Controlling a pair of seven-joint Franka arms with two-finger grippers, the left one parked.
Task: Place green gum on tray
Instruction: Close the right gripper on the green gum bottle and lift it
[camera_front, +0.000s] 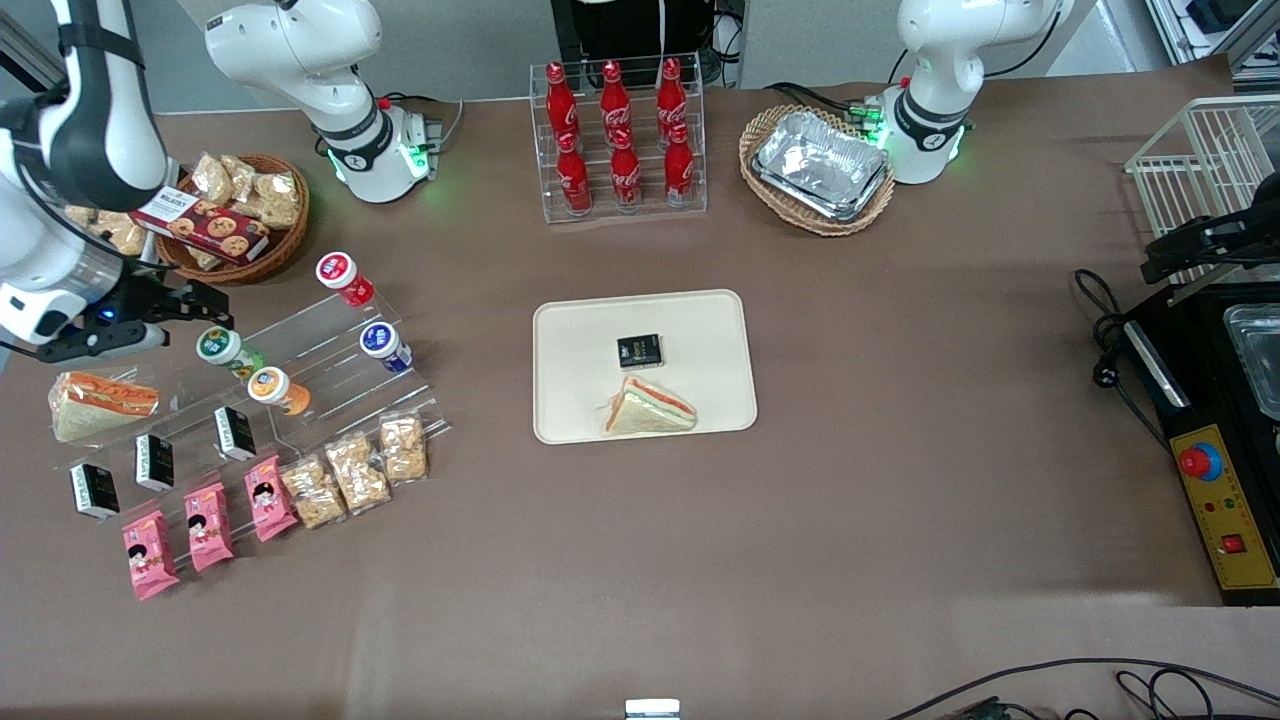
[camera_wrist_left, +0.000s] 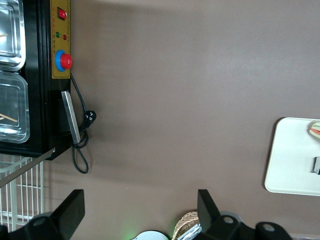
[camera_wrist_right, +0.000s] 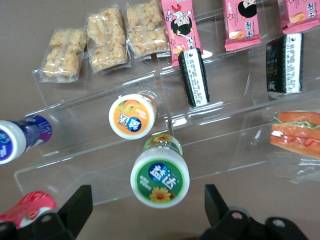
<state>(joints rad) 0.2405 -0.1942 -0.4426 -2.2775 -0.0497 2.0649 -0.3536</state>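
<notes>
You see the black two-finger gripper (camera_front: 190, 305) of the working arm hovering well above and to the side of the small green gum bottle with white lid (camera_wrist_right: 160, 177), fingers (camera_wrist_right: 75, 207) spread wide and not touching. The bottle stands on the clear acrylic stepped rack (camera_front: 300, 345), beside the orange-bodied bottle (camera_wrist_right: 132, 116). The cream-beige rectangular tray (camera_front: 590, 340) lies well apart at table centre, carrying a wrapped triangular sandwich (camera_front: 648, 408) and a small black packet (camera_front: 639, 350).

Orange bottle (camera_wrist_right: 132, 116) stands beside black packets (camera_wrist_right: 195, 76), likely on acrylic steps (camera_wrist_right: 100, 150).
</notes>
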